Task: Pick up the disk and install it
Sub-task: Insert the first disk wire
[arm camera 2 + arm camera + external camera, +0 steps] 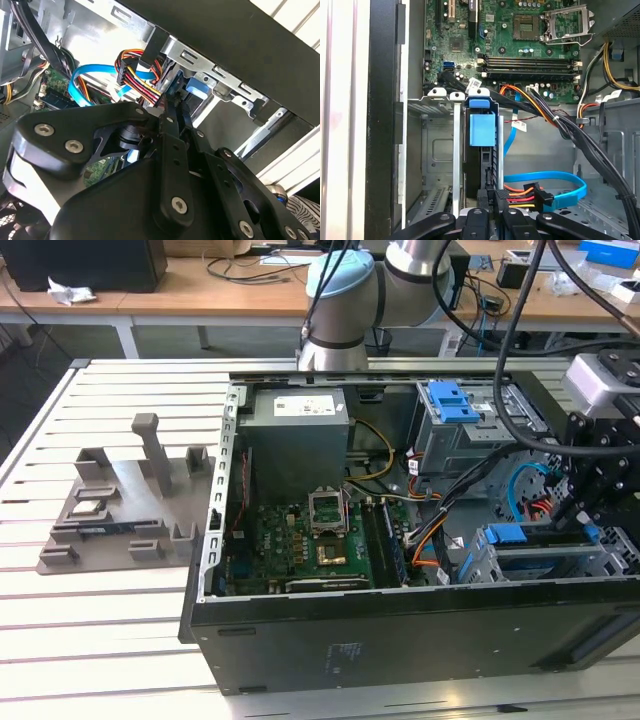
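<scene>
Exterior view — open computer case (400,640) lies on its side on a slatted worktop (100,620), motherboard (310,540) facing up. Grey power supply (297,435) sits at the far wall; a grey cage with a blue latch (452,400) stands toward the exterior view's right. Grey fixture tray (120,515) rests on the worktop off the exterior view's left of the case. Black gripper (585,505) hangs at the exterior view's right edge, over the near drive bay.

First wrist view — disk (482,150) stands on edge in the metal bay (437,145), its blue carrier tab (482,127) facing the camera. Gripper (492,207) is right at the disk's near edge; jaws drawn close on it, pinching the thin edge. Blue data cable (545,177) and orange-red power leads (520,192) lie just beside.

Second wrist view — gripper (175,112) tips reach the blue carrier (197,90) inside the bay.
</scene>
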Controlling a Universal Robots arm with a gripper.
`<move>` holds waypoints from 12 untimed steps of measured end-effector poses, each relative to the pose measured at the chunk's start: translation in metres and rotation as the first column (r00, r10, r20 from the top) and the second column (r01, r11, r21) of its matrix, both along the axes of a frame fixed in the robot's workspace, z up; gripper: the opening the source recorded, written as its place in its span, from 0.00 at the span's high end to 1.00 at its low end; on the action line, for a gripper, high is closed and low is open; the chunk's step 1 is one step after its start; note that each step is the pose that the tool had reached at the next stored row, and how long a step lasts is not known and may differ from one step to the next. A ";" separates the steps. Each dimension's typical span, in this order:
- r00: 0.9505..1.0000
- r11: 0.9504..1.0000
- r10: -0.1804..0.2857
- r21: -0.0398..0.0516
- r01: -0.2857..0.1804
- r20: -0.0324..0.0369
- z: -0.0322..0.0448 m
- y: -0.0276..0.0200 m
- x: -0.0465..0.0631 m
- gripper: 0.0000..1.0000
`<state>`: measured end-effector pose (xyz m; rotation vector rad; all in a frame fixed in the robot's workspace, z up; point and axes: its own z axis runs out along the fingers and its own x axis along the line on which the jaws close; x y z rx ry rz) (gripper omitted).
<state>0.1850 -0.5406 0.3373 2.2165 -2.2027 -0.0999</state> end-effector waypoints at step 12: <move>1.000 1.000 0.000 0.000 0.000 0.000 0.0290 0.0016 0.000 0.89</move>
